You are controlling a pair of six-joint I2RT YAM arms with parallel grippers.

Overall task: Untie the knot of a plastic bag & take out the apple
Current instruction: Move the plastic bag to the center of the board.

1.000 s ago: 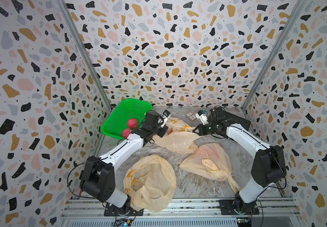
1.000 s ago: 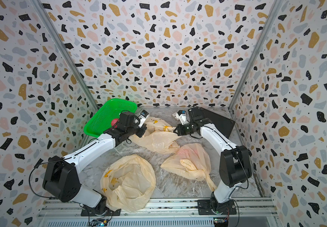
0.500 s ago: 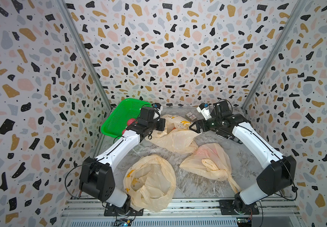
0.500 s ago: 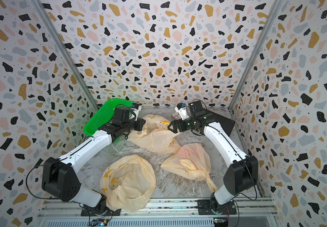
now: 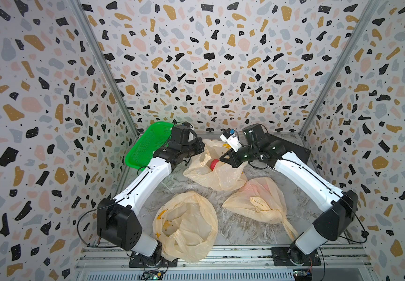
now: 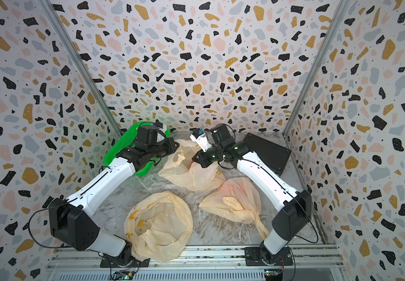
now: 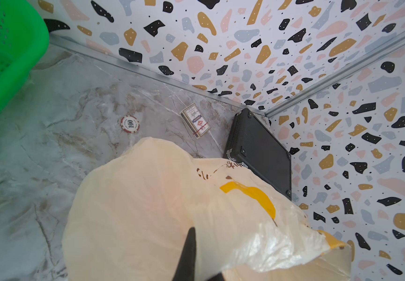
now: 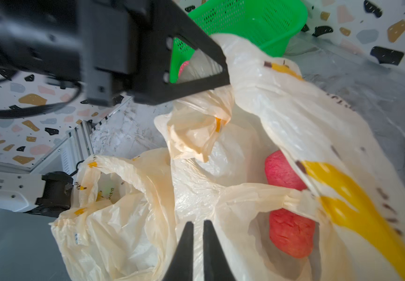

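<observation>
The left claw (image 5: 201, 149) pinches the rim of the thin yellow plastic bag (image 5: 211, 178); it should hold that up high. The right claw (image 8: 198, 223) is clenched, so it should open wide before grabbing the round red apple (image 8: 287, 228) inside.

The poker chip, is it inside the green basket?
No, the poker chip lies flat on the bare table, apart from the green basket.

Pale yellow plastic bag (image 5: 217, 178), crumpled at rear centre, mouth open, one edge lifted, red apple (image 5: 214, 165) inside.
</observation>
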